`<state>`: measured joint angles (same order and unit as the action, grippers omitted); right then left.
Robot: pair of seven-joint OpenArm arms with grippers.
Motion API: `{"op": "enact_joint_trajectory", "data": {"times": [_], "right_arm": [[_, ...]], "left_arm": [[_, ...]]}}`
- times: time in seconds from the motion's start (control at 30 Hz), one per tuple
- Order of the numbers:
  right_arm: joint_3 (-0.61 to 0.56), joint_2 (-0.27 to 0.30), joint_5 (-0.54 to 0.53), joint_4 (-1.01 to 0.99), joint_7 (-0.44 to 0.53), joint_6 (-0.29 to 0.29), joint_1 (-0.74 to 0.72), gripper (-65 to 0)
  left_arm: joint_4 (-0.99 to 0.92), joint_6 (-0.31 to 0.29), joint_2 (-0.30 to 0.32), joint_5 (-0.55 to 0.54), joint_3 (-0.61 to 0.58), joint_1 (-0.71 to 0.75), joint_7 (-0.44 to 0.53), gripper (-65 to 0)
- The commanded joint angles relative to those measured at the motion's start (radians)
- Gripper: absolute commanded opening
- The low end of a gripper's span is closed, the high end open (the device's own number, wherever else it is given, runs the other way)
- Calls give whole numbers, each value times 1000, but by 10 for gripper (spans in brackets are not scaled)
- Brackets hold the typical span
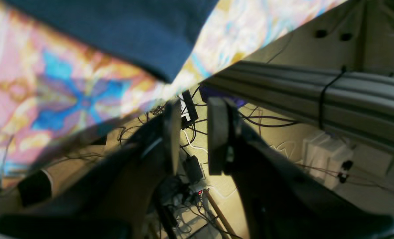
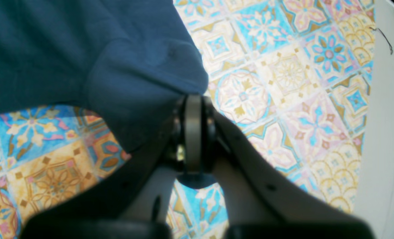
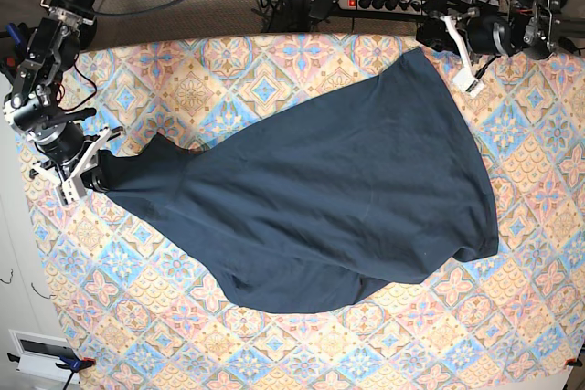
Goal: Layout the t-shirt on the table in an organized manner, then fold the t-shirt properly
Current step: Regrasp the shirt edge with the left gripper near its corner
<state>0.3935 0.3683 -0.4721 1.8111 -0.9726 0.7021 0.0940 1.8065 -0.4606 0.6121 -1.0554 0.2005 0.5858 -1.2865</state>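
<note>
The t-shirt (image 3: 338, 198) lies spread across the middle of the table (image 3: 274, 70), a dark navy sheet with a rumpled lower hem and 1 corner reaching up toward the far right edge in the base view. At the left of that view the right gripper (image 3: 80, 178) sits at the shirt's narrow left end, its jaws pressed together on the cloth; the right wrist view shows the 2 fingers (image 2: 193, 132) meeting with a fold of the t-shirt (image 2: 84, 49) bunched right at their tips, over the tiled pattern of the table (image 2: 300, 83). The left gripper (image 3: 466, 66) hangs at the table's far right corner, just beside the shirt's upper tip. In the left wrist view its jaws stand a narrow gap apart with nothing between them, the left gripper (image 1: 192, 132) aimed past the table edge at cables (image 1: 190, 186) on the floor, while a corner of the t-shirt (image 1: 124, 30) lies on the table (image 1: 50, 99) above.
</note>
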Motion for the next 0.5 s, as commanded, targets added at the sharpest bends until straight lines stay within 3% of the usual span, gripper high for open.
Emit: {"op": "enact_joint_trajectory", "data": {"times": [0.0, 0.1, 0.33, 0.47], "right_arm": [[9, 19, -10, 14, 22, -4, -13, -646], [9, 19, -10, 14, 22, -4, -13, -646], [6, 19, -10, 16, 21, -4, -13, -646], [6, 19, -10, 14, 21, -4, -13, -646]], "left_arm": [[13, -2, 15, -16, 17, 10, 12, -521], [6, 0, -14, -19, 106, 15, 12, -521], [-61, 1, -191, -21, 379, 6, 8, -506], [-69, 29, -240, -19, 411, 1, -26, -353]]}}
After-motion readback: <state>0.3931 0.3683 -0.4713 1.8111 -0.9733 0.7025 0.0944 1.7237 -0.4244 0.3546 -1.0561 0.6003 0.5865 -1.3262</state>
